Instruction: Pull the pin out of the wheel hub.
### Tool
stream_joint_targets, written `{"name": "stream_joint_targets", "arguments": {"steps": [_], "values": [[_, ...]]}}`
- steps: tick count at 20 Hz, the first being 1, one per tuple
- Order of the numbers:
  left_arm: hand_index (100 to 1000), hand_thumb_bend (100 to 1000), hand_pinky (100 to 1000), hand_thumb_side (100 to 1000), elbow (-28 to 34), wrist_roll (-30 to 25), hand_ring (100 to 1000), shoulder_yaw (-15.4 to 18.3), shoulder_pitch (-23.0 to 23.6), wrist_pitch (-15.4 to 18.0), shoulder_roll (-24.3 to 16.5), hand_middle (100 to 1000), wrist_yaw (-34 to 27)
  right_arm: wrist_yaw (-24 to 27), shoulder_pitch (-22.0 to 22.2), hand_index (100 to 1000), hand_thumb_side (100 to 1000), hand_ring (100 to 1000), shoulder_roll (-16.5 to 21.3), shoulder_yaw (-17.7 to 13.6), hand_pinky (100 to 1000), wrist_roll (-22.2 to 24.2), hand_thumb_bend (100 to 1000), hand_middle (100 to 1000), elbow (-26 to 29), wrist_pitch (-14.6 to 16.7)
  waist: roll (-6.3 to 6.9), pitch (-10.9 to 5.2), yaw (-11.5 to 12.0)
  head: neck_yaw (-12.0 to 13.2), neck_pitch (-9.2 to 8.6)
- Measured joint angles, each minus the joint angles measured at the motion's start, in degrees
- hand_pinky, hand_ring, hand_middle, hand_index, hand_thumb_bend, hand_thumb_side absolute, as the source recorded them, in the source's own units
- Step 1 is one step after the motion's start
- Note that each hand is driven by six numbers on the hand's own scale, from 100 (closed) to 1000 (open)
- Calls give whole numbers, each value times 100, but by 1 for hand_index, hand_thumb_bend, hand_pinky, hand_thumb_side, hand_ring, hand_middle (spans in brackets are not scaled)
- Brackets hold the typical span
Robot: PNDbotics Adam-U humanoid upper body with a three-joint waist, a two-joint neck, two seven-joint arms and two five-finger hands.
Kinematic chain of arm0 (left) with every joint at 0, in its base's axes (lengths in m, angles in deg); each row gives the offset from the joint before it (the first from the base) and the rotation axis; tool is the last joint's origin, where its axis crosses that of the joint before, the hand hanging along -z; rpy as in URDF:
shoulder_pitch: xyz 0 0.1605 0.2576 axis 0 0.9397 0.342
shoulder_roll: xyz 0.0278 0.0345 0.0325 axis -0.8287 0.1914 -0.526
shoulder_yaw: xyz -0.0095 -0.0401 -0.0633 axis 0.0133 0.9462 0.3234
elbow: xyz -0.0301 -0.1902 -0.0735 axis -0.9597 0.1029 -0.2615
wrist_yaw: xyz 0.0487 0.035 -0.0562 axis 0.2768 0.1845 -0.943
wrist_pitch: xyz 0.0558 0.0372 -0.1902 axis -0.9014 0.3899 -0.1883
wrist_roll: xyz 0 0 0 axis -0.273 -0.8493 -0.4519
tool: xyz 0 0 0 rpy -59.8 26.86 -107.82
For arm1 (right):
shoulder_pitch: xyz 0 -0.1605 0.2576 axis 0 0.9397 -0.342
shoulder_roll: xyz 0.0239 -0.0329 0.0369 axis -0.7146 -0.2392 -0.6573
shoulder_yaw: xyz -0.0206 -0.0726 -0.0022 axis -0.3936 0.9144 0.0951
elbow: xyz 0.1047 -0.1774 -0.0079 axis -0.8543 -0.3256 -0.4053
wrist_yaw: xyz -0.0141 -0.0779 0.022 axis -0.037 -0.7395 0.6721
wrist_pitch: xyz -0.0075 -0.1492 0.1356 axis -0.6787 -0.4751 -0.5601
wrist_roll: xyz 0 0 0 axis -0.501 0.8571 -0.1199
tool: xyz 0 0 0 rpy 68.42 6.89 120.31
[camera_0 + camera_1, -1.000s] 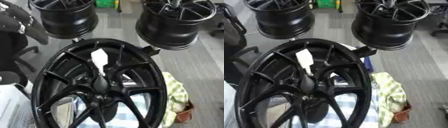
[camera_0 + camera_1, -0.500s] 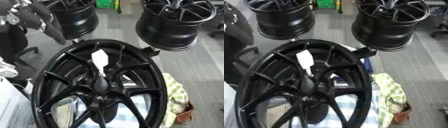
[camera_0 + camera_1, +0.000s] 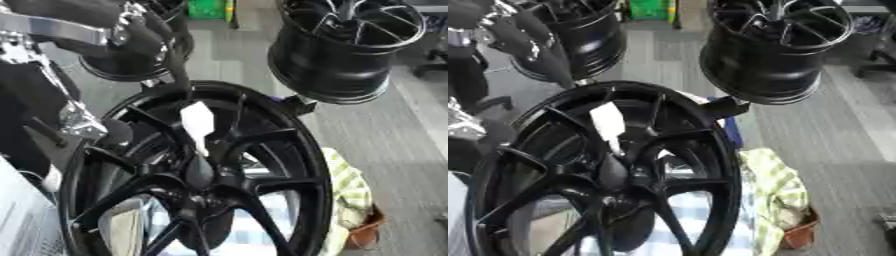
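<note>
White plastic, or something like it, made up the visible head of the pin (image 3: 197,121): a flat, pale tab, wider at its far end and tapering to a dark shank that ran down into the centre of the glossy black multi-spoke wheel hub (image 3: 197,175). The pin stood tilted a little to the left, above the hub's middle, between 2 spokes.

By its look the pin would be light and stiff, its smooth tab perhaps slippery, so the broad white tab was the place to take hold, pinched across its flat faces and drawn along the shank's line rather than sideways. The hub looked heavy and rigid, and would likely stay put while the pin came out.

The robot's left hand (image 3: 166,47) hung at the far left, just beyond the hub's far rim, with dark fingers reaching down toward the tab but not touching it; they appeared spread apart and held nothing. The right hand showed in neither view.

Beyond stood 2 more black wheel rims (image 3: 350,45), and a green-and-white checked cloth (image 3: 776,192) lay to the right of the hub.
</note>
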Motion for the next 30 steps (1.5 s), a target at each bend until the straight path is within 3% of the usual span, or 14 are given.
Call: {"name": "stream_joint_targets", "arguments": {"steps": [7, 12, 15, 18, 25, 30], "values": [[803, 378, 832, 131, -648, 138, 771, 18, -142, 138, 369, 677, 417, 10, -43, 726, 290, 600, -44, 0, 770, -12, 385, 584, 0, 21, 24, 73, -114, 55, -89], [827, 393, 831, 138, -1032, 224, 760, 24, -157, 224, 541, 650, 643, 51, -93, 725, 291, 597, -59, 0, 769, -21, 385, 582, 0, 38, 39, 140, -180, 122, -140], [836, 411, 834, 121, -1198, 255, 775, 16, -164, 255, 621, 689, 726, 65, -114, 725, 290, 596, -83, 1, 769, -27, 380, 581, 0, 51, 42, 180, -219, 167, -144], [871, 454, 850, 163, -1345, 286, 820, -12, -164, 286, 686, 770, 817, 99, -139, 724, 291, 594, -94, 1, 769, -37, 385, 579, 0, 62, 43, 212, -250, 214, -157], [894, 537, 861, 135, -1549, 391, 838, -160, -159, 392, 744, 801, 926, 158, -140, 722, 293, 592, -105, 1, 767, -80, 384, 577, 0, 59, 81, 262, -282, 248, -167], [882, 520, 857, 100, -1663, 450, 831, -240, -141, 450, 771, 786, 998, 188, -141, 721, 293, 590, -141, 1, 767, -124, 384, 575, 0, 63, 95, 290, -315, 264, -190]]}}
